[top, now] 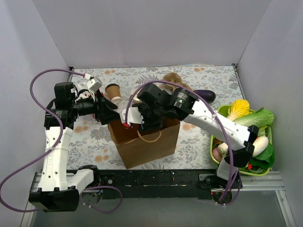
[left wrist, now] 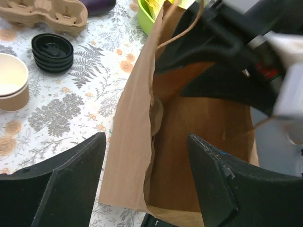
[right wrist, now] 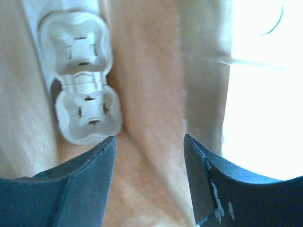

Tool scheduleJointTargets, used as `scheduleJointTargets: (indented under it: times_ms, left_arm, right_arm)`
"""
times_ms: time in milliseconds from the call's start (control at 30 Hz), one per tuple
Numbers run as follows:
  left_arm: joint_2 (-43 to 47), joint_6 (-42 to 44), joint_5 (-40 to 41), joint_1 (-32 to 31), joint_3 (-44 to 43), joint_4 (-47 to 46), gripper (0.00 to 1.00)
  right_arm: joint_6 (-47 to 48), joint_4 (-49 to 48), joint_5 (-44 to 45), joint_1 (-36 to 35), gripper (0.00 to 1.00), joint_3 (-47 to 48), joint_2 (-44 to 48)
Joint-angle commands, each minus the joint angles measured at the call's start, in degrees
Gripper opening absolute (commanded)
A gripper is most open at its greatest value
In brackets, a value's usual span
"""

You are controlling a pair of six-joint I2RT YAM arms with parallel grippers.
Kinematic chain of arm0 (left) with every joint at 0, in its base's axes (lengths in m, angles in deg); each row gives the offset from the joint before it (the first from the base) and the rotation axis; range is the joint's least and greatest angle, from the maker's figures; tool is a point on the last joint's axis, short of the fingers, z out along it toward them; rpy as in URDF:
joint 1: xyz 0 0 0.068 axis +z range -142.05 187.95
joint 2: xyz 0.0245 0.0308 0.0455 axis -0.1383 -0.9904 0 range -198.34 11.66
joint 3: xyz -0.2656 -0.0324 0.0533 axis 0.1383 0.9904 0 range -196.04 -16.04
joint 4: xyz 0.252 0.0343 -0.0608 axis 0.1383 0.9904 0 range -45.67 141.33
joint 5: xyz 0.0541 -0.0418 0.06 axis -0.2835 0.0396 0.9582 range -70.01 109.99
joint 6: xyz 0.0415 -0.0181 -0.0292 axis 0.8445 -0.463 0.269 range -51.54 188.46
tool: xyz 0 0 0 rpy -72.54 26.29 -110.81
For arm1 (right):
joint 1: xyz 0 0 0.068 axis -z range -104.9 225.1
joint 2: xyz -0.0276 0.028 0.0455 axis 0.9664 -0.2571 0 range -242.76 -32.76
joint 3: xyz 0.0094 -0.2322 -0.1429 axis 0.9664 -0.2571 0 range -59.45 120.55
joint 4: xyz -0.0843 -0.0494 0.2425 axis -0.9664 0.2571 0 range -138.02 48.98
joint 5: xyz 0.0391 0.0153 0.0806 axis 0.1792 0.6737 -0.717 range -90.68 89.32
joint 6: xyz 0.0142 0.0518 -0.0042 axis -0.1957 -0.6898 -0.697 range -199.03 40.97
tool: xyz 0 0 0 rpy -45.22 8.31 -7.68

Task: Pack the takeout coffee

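Note:
A paper cup (top: pixel 113 93) with a tan inside stands open, with no lid on it, behind the brown paper bag (top: pixel 144 144); it also shows in the left wrist view (left wrist: pixel 12 80). A stack of black lids (left wrist: pixel 52 52) lies near it. My left gripper (top: pixel 113 117) (left wrist: pixel 147 142) is open, and its jaws straddle the bag's left wall (left wrist: pixel 132 142) at the rim. My right gripper (top: pixel 142 125) (right wrist: pixel 149 139) is open and empty, reaching down inside the bag. A pale two-cup pulp carrier (right wrist: pixel 80 75) lies against the bag's inner wall.
Another brown pulp carrier (left wrist: pixel 45 14) lies at the back of the patterned table. A dark eggplant (top: pixel 206 96) lies behind the right arm. A green basket (top: pixel 214 147) of vegetables stands at the right edge. White walls enclose the table.

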Motion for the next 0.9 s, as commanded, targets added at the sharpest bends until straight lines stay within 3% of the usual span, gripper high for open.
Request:
scheduleJointTargets:
  times_ms: [0,133,200,233,267,300,367,433,533,567,733,867]
  left_arm:
    - [-1.7,2.2,-2.3,-3.2,-2.3,3.8,0.68]
    - [-3.8,7.5,-1.3,-6.1,-4.7,8.9,0.67]
    - [-4.7,7.6,2.0,-8.0,-4.6,8.1,0.63]
    - [-4.9,7.4,2.9,-8.6,-4.4,7.4,0.6]
    - [-5.1,7.0,4.0,-9.1,-4.3,6.6,0.57]
    - [-5.3,6.9,6.2,-10.1,-4.0,5.2,0.56]
    - [-6.6,7.0,8.0,-10.7,-4.0,4.4,0.5]
    - [-7.9,7.7,8.5,-11.3,-4.5,4.1,0.48]
    - [-9.5,9.7,7.8,-12.3,-6.2,5.7,0.33]
    - [-10.2,10.3,7.8,-12.7,-6.7,6.4,0.23]
    - [-10.1,14.6,10.3,-12.9,-11.8,11.6,0.02]
    - [-9.7,17.0,15.3,-12.9,-16.5,14.7,0.0]
  right_arm:
    - [2.9,-9.9,1.7,0.1,0.66,-3.8,8.4]
    - [4.3,-21.0,1.8,0.4,0.62,-10.9,17.0]
    - [3.2,-36.3,3.5,1.1,0.58,-17.6,25.7]
    - [3.1,-42.2,4.0,1.3,0.56,-26.6,29.1]
    - [3.6,-58.1,5.1,1.4,0.53,-31.5,32.5]
    - [4.6,-65.4,8.1,1.6,0.5,-36.0,38.3]
    - [9.2,-74.4,10.4,1.7,0.51,-41.8,40.2]
    - [8.2,-74.9,14.6,3.7,0.51,-40.6,39.0]
    - [1.5,-75.6,15.2,10.5,0.5,-39.4,37.9]
    - [-1.8,-75.3,15.3,12.4,0.5,-39.1,37.5]
    - [-12.1,-69.8,14.5,23.6,0.5,-37.4,34.4]
    - [-17.4,-64.6,13.6,27.1,0.49,-37.9,32.4]
